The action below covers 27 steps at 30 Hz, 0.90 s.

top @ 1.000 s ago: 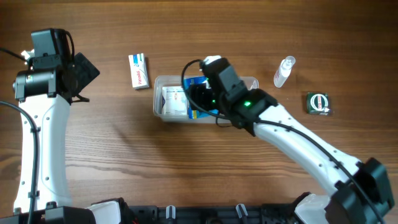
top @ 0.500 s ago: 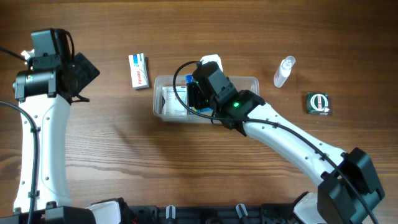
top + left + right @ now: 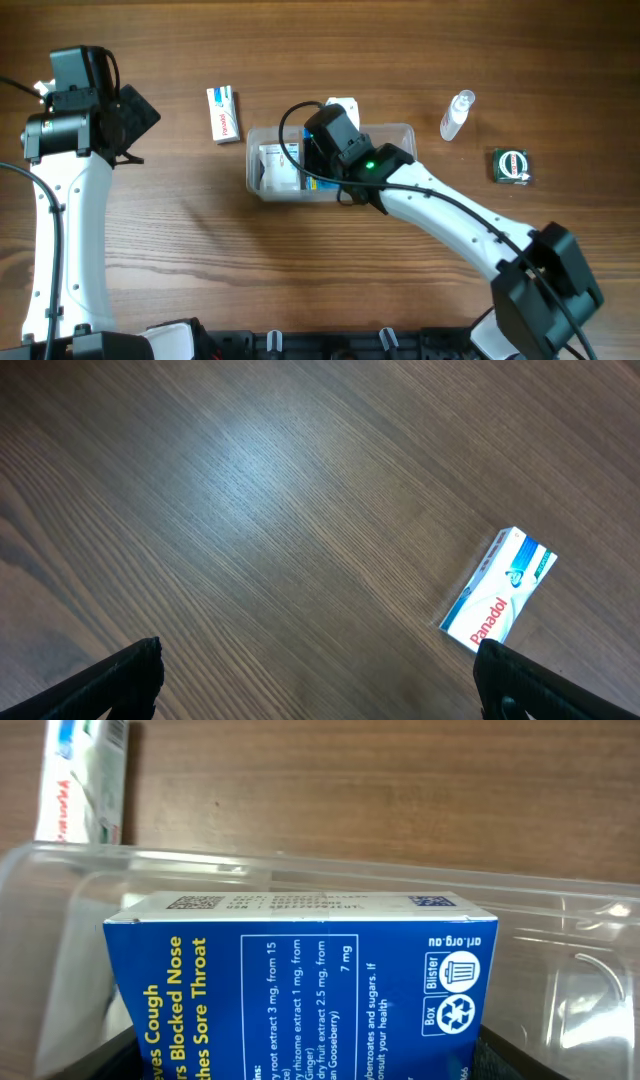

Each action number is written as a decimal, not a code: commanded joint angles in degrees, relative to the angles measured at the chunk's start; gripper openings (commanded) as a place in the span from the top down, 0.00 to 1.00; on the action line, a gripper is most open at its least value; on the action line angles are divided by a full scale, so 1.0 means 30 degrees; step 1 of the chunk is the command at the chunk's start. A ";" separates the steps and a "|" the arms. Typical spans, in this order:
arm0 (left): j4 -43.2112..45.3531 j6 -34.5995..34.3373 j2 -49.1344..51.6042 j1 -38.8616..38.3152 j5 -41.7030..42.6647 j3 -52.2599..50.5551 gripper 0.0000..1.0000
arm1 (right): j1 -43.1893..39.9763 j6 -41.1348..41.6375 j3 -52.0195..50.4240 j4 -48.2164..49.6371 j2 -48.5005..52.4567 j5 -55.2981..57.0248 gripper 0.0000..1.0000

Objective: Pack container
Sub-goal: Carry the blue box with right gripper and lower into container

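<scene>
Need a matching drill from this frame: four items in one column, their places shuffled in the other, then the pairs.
Items:
1. Panadol box
2. blue box
3. clear bottle
4. green packet

Places:
A. on the table, furthest right
B. inside the container
C. on the table, left of the container
D. on the table, between the container and the green packet

Pairs: 1-C, 2-B, 3-D, 4-A
</scene>
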 commanded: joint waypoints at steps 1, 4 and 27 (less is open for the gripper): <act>0.0044 0.0073 -0.0102 0.0080 -0.0175 0.0138 0.00 | 0.0022 0.0277 0.0474 0.0095 0.0852 0.0401 0.49; 0.0044 0.0073 -0.0102 0.0080 -0.0175 0.0138 0.00 | 0.0022 -0.0248 0.0474 0.0386 0.0852 0.0408 0.49; 0.0044 0.0073 -0.0102 0.0080 -0.0175 0.0138 0.00 | 0.0022 -0.0721 0.0437 0.0685 0.1923 0.0073 0.47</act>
